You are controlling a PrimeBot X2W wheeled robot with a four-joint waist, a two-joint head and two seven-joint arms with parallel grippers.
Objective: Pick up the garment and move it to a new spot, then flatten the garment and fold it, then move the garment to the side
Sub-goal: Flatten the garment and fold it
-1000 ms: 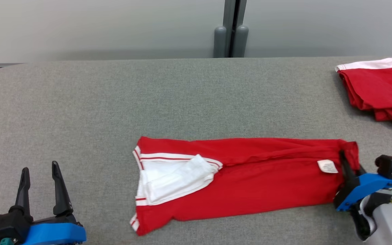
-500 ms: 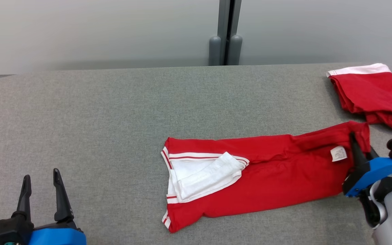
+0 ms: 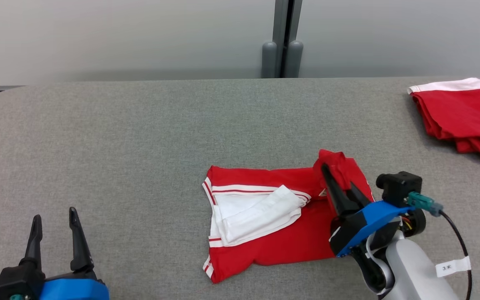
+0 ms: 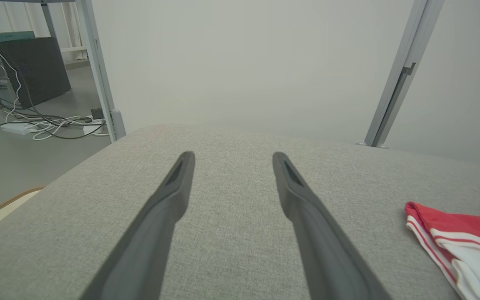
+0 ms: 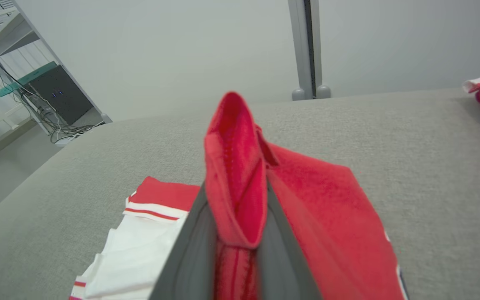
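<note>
1. The red garment (image 3: 265, 246) is seen on the grey table (image 3: 119, 137), a little right of the middle and near the front edge.
2. Its left end, with a white panel (image 3: 256, 212) and red-and-white striped trim, is laid flat on the table.
3. Its right end is raised off the table and doubled back towards the left, over the rest of the cloth.
4. That raised end is pinched by the right claw (image 3: 337, 177). The two dark fingers are drawn in to a narrow gap, and a thick fold of red cloth is packed between them and sticks out past the tips.
5. The left claw (image 3: 54, 213) is held at the lower left, well apart from the garment. Its fingers are spread wide over bare table and nothing is gripped between them.
6. A second red piece of clothing (image 3: 458, 110), edged with a white band, is seen at the far right corner of the table, well apart from the garment.
</note>
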